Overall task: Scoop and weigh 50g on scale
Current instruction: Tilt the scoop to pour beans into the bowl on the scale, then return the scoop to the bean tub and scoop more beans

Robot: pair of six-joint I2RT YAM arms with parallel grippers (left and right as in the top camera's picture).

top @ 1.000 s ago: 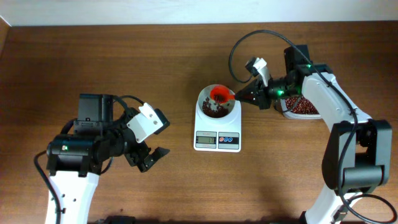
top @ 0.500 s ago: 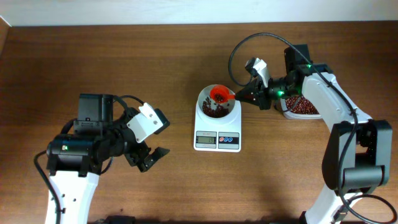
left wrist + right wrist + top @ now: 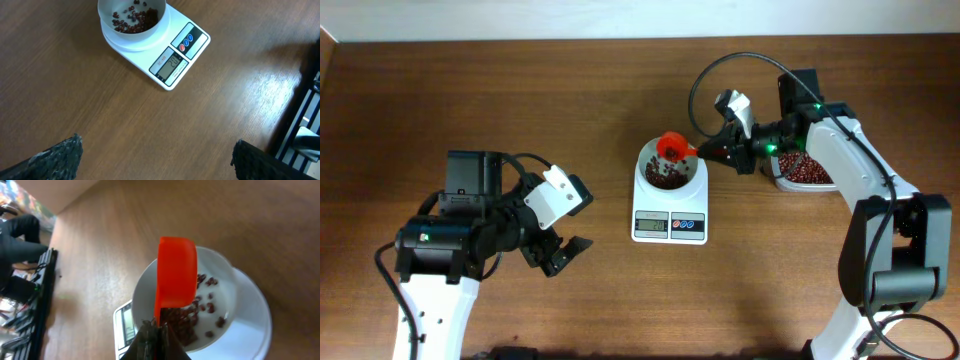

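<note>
Overhead: right gripper [image 3: 700, 154] clamped on red scoop [image 3: 670, 146], tipped over scale [image 3: 670, 236], beans [image 3: 666, 178] in its bowl [image 3: 643, 165]; left gripper [image 3: 566, 257] spread wide, idle, well apart. Tip gently, shake out few at once, watch display [image 3: 651, 226].

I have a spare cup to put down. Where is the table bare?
Bare: the far left corner of the table beyond the left gripper, and the near strip between the scale and the right arm's base. Crowded: from the scale's bowl to the bean tub, where the right gripper holds the scoop.
</note>
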